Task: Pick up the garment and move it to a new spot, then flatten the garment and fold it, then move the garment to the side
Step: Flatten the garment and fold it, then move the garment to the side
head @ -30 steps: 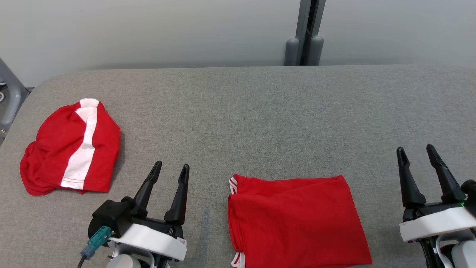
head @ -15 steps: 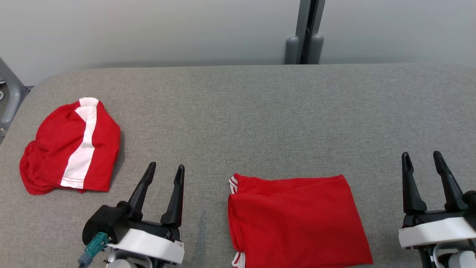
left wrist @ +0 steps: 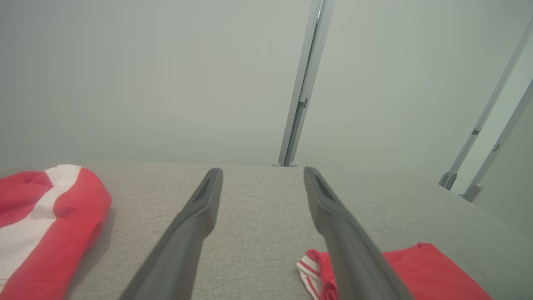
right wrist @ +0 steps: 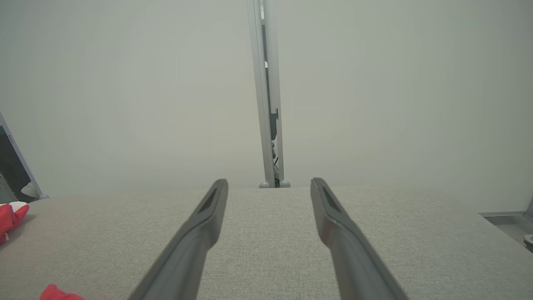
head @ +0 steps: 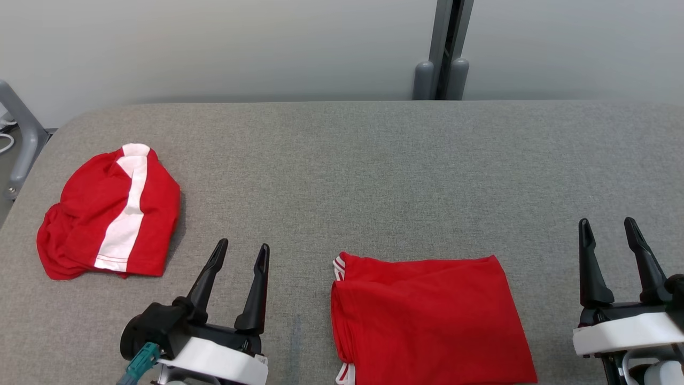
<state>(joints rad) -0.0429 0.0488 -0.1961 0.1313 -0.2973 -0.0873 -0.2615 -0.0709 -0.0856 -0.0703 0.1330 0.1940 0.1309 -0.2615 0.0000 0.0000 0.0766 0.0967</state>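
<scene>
A red garment (head: 427,315) lies folded flat near the table's front edge, white-trimmed hems at its left side; its corner shows in the left wrist view (left wrist: 424,266). A second red garment with a white stripe (head: 112,214) lies crumpled at the far left, also in the left wrist view (left wrist: 50,233). My left gripper (head: 243,246) stands open between the two, touching neither. My right gripper (head: 606,221) is open to the right of the folded garment, nothing between its fingers. Both show open in their wrist views (left wrist: 263,171) (right wrist: 270,181).
The grey fabric-covered table (head: 374,160) has rounded corners, and its far edge meets a pale wall. A grey post (head: 441,53) rises behind the middle. A grey metal frame (head: 21,139) stands off the left end.
Both grippers have drawn back a little toward the front edge, still open. The head camera has shifted slightly, so the whole picture sits lower. Neither garment has moved.
</scene>
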